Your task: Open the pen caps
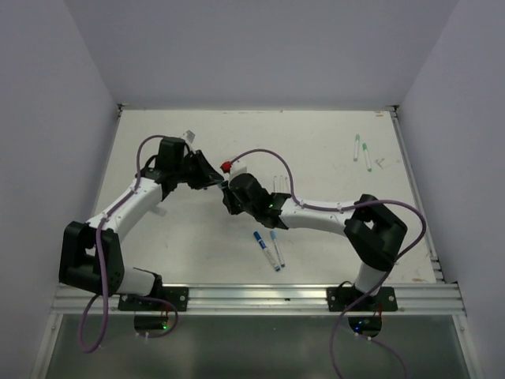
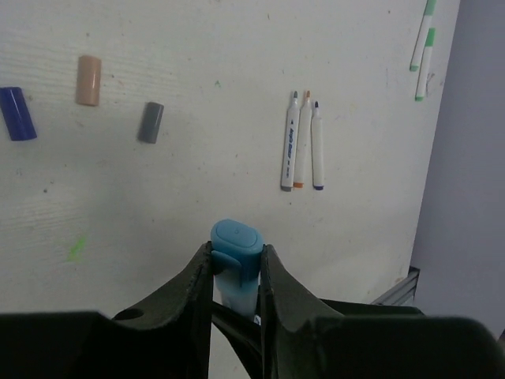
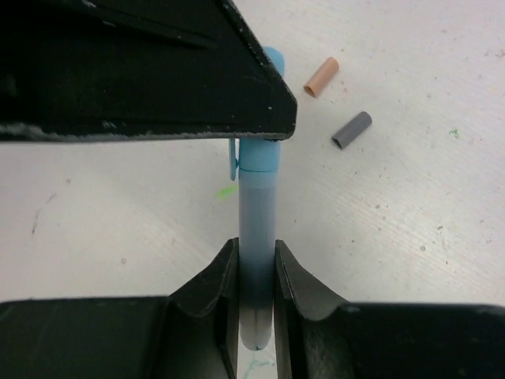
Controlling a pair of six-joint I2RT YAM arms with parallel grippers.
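Note:
A pen with a pale barrel (image 3: 257, 221) and a light blue cap (image 2: 237, 241) is held above the table between both grippers. My left gripper (image 2: 237, 264) is shut on the light blue cap, which also shows in the right wrist view (image 3: 260, 154), seated on the barrel's end. My right gripper (image 3: 256, 257) is shut on the barrel. In the top view the left gripper (image 1: 207, 178) and right gripper (image 1: 230, 196) meet near the table's middle. Loose caps lie on the table: dark blue (image 2: 17, 113), orange (image 2: 88, 80) and grey (image 2: 150, 122).
Three uncapped white pens (image 2: 302, 142) lie side by side. Two green-ended pens (image 2: 424, 47) lie at the far right. Two blue-ended pens (image 1: 268, 249) lie near the front. A small red object (image 1: 226, 166) is fixed on top of my right wrist.

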